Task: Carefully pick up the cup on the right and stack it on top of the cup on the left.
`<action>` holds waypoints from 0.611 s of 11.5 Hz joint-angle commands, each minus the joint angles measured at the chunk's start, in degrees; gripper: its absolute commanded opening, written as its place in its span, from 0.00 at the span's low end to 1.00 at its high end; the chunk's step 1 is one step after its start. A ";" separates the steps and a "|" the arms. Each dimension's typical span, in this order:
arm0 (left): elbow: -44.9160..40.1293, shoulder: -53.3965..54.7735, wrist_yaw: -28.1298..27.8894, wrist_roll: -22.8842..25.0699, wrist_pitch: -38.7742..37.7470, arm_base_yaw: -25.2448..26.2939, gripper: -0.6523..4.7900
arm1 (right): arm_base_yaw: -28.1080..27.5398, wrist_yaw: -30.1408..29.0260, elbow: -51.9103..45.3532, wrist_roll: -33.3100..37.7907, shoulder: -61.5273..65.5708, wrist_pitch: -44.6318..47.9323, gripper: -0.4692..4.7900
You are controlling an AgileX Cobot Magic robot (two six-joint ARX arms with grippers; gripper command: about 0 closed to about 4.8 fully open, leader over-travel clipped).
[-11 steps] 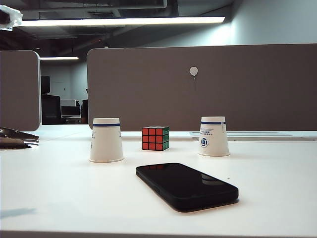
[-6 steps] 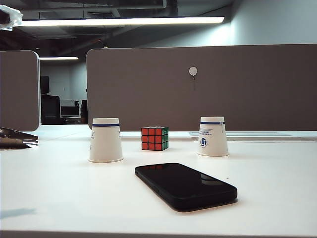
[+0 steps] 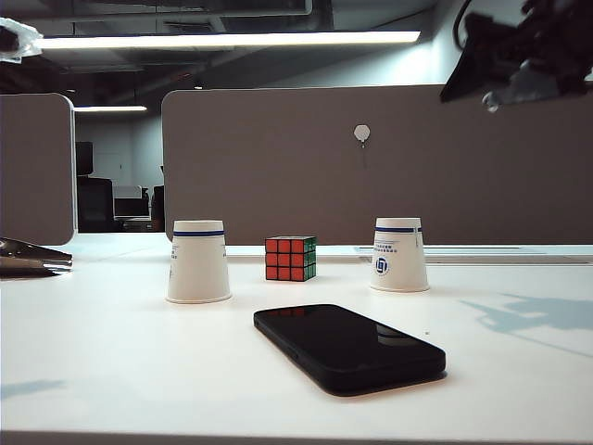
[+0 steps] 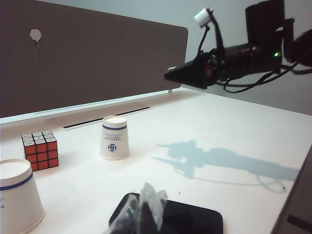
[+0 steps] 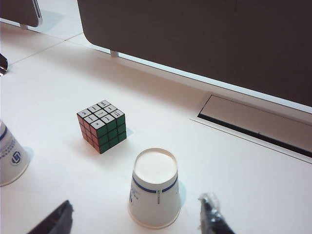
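Two white paper cups with a blue band stand upside down on the white table. The cup on the right (image 3: pixel 399 255) (image 5: pixel 155 190) (image 4: pixel 114 138) stands on one side of a Rubik's cube, and the cup on the left (image 3: pixel 198 262) (image 4: pixel 17 195) (image 5: pixel 9 156) stands on the other. My right gripper (image 3: pixel 463 85) (image 5: pixel 131 220) hangs high above the table, up and to the right of the right cup. It is open, and in the right wrist view the cup shows between its two fingers, untouched. My left gripper (image 4: pixel 141 210), wrapped in plastic, is shut on nothing.
A Rubik's cube (image 3: pixel 291 258) (image 5: pixel 101 126) sits between the cups. A black phone (image 3: pixel 349 348) (image 4: pixel 187 220) lies face up in front of them. A grey partition (image 3: pixel 371 167) closes the back of the table. A shiny object (image 3: pixel 32 258) lies at the far left.
My right arm has come into the exterior view at the top right and throws a shadow on the table's right side. Cups, cube and phone have not moved.
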 commanded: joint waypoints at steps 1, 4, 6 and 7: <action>0.11 0.02 -0.98 -0.22 0.63 -0.02 0.11 | 0.00 -0.09 0.26 -0.13 4.39 5.25 0.73; 0.11 0.02 -2.73 -0.63 0.57 -0.02 0.11 | 0.00 -1.18 0.26 -0.11 17.31 14.95 0.77; 0.11 0.04 -2.73 -0.61 0.66 -0.02 0.11 | 0.00 -1.16 0.83 -0.13 22.64 18.21 0.77; 0.11 0.04 -2.75 -0.63 0.70 -0.02 0.11 | 0.00 -1.07 0.85 -0.15 26.18 25.75 0.77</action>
